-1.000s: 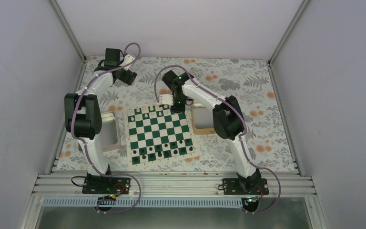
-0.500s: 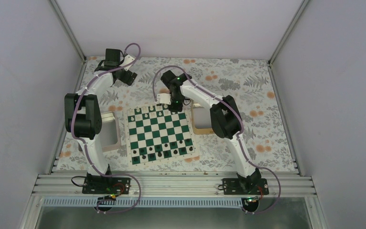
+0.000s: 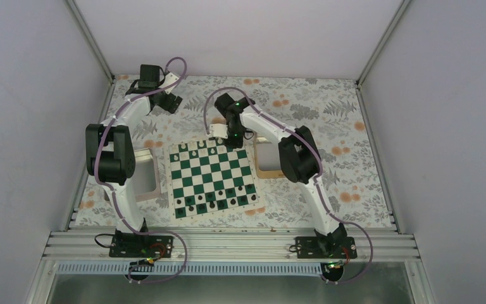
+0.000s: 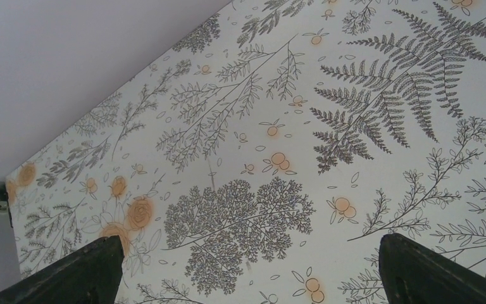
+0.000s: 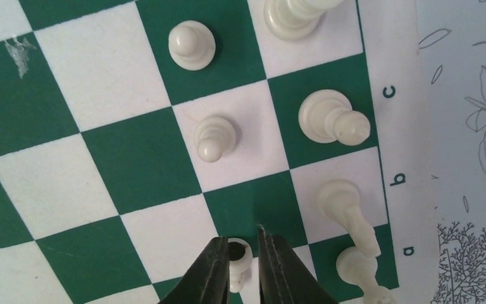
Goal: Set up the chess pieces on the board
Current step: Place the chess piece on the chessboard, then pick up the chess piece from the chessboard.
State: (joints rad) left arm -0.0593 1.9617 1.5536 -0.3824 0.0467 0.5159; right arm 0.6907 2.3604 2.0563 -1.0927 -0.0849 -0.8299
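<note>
White pawn point(image 5: 239, 266), not yet gripped between the right claw's slightly parted fingers, lies tipped over on the board point(image 5: 101, 82) near its edge, close to other white pieces point(image 5: 334, 117), so a crooked drop or a bump could knock them down; the left claw point(image 4: 248, 240) is spread wide.

Enclosure: plain pale-lilac panels, i.e. back wall point(image 3: 240, 35), L side wall point(image 3: 25, 126), R side wall point(image 3: 449, 126). Alu corner posts point(image 3: 92, 41) at both back corners. Table top covered w/ white cloth point(image 3: 316, 107), grey fern/twig print + orange blossoms. Near edge: slotted alu rail point(image 3: 228, 244) across full width, dull sheet-metal shelf point(image 3: 228, 288) below it. Light even, diffuse; shadows soft.
</note>
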